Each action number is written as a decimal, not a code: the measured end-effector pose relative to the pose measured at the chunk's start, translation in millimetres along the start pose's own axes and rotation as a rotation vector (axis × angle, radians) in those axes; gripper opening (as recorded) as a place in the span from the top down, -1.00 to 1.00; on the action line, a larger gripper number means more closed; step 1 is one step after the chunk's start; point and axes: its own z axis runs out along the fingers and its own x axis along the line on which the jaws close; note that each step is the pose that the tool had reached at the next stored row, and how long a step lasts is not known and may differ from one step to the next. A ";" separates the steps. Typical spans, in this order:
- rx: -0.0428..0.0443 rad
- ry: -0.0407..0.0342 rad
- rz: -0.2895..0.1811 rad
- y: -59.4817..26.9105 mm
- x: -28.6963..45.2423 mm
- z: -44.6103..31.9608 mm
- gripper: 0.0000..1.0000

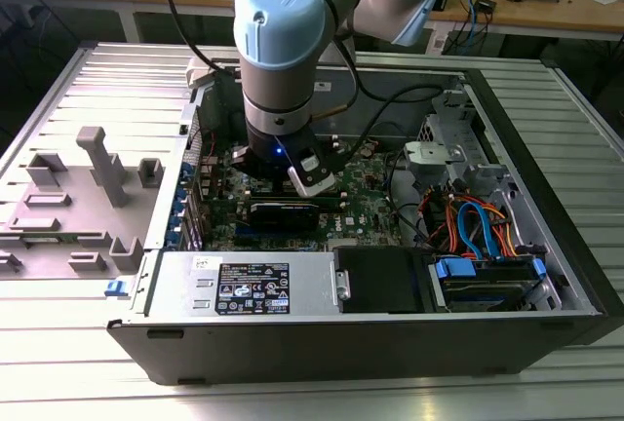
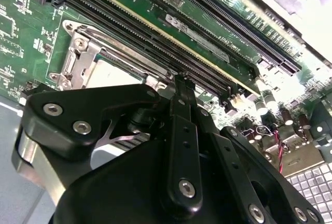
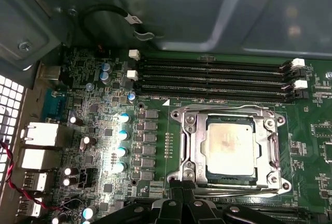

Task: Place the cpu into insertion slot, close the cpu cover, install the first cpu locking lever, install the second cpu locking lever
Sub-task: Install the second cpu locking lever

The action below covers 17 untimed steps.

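CPU (image 3: 231, 146) sits flat in the insertion slot (image 3: 264, 180) in the first wrist view, framed by the closed cpu cover (image 3: 189, 149), just beside the memory slots (image 3: 212, 79); the jaws (image 3: 181, 203) hang at the socket's near edge. In the second wrist view the jaws (image 2: 181, 86) look drawn together, holding nothing, above the cover (image 2: 83, 58). In the exterior view the arm (image 1: 278, 60) reaches down into the open computer case (image 1: 546, 246) on the surface (image 1: 58, 382).

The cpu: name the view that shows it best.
The first wrist view: the cpu lies in full sight, framed by the cover. The second wrist view catches a pale corner behind the pincer; in the exterior view the arm blocks it.
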 end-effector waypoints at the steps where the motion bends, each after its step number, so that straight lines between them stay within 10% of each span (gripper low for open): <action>1: -0.0007 0.0001 0.000 0.0 0.3 0.1 0.79; 17: -0.0101 0.0037 0.000 -1.1 3.4 5.2 0.79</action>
